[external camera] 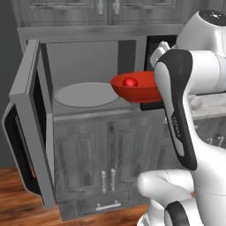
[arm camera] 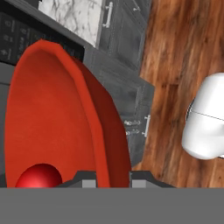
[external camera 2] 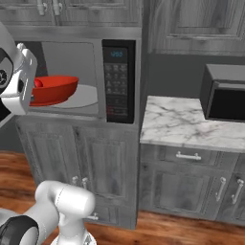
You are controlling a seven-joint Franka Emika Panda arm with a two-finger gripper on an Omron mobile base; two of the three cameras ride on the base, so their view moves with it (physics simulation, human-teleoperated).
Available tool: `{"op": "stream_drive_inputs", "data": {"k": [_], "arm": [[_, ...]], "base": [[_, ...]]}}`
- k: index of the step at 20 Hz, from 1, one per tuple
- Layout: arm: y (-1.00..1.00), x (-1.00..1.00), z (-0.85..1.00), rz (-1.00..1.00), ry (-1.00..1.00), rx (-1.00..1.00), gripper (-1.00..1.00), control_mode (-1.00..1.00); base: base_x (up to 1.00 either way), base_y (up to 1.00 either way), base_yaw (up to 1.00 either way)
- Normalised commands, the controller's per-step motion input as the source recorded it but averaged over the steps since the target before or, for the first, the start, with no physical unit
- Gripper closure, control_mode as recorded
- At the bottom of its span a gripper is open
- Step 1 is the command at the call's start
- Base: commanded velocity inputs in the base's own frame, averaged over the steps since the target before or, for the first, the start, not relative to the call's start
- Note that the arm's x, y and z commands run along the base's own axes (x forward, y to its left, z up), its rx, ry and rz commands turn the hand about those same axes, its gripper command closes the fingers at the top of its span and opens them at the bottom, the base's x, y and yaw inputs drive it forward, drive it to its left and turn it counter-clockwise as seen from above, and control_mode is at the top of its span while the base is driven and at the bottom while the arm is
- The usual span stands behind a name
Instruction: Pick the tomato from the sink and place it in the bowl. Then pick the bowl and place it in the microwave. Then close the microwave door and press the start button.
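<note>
The red bowl (external camera: 137, 88) hangs level in the air at the right front of the open microwave (external camera: 88, 62), just above its sill. Inside the bowl lies the small glossy tomato (external camera: 130, 82). My gripper (arm camera: 113, 179) is shut on the bowl's rim (arm camera: 94, 113), one finger inside and one outside. From the right base view the bowl (external camera 2: 55, 91) overlaps the round turntable plate (external camera 2: 83, 98), with the tomato (external camera 2: 38, 83) near my hand. The microwave door (external camera: 31, 119) stands swung wide open to the left. The black keypad panel (external camera 2: 117, 81) sits right of the opening.
A marble counter (external camera 2: 186, 122) lies right of the microwave and carries a dark box-shaped appliance (external camera 2: 225, 93). Grey cabinet doors (external camera: 106, 150) stand below the microwave, above a wood floor (external camera 2: 182, 229). My own forearm (external camera: 176, 106) blocks the bowl's right side.
</note>
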Motion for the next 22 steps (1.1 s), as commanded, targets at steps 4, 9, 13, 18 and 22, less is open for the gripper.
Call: {"op": "stream_drive_inputs", "data": {"k": [4,9,13,18,22], "arm": [[0.0,0.0,0.0,0.0,0.0,0.0,1.0,1.0],[0.0,0.0,0.0,0.0,0.0,0.0,1.0,1.0],[0.0,0.0,0.0,0.0,0.0,0.0,1.0,1.0],[-0.03,0.0,0.0,0.0,0.0,0.01,1.0,-1.0],[0.0,0.03,-0.17,0.1,-0.01,0.0,1.0,-1.0]], "base": [[0.0,-0.02,0.16],[0.0,0.0,0.03],[0.0,0.0,0.0],[0.0,0.0,0.0],[0.0,0.0,0.0]]}}
